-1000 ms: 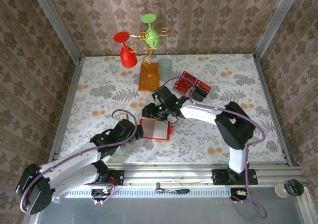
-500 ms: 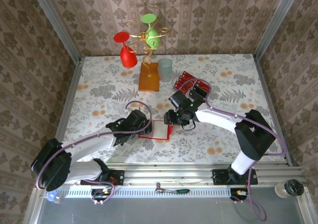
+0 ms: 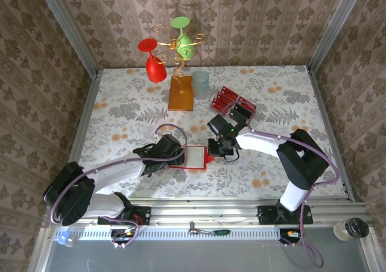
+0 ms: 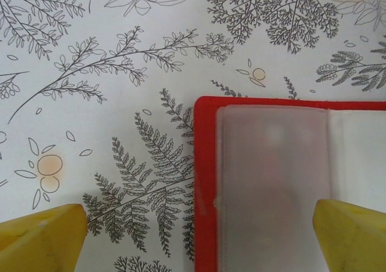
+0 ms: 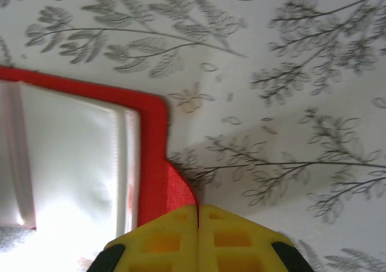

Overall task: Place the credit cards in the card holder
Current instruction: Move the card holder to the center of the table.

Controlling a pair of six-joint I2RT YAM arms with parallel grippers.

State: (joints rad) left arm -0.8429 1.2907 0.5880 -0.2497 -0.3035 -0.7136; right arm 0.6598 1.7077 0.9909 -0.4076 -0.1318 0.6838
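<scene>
Wallet (image 3: 192, 157) lies open, pockets up, at frame centre on the counter (image 3: 120, 103). Pockets look empty. Cards (image 3: 232, 105) sit well apart, upper right of centre. Left hand (image 4: 196, 236) is spread wide and holds nothing, fingers astride the wallet's left edge. Right hand (image 5: 198, 215) is fully closed at the wallet's right rim, tips touching red; can't tell if it pinches it. Step looks like positioning/bracing the wallet. Next: right drags it to the right, left follows; a card later needs an edge grip on thin flat stock.

I'm running this from afar in a staged lab cell: wallpapered panels (image 3: 241, 18) in aluminium framing (image 3: 66, 31) enclose a floral-clothed table (image 3: 120, 103), with a metal mounting rail (image 3: 205, 211).
</scene>
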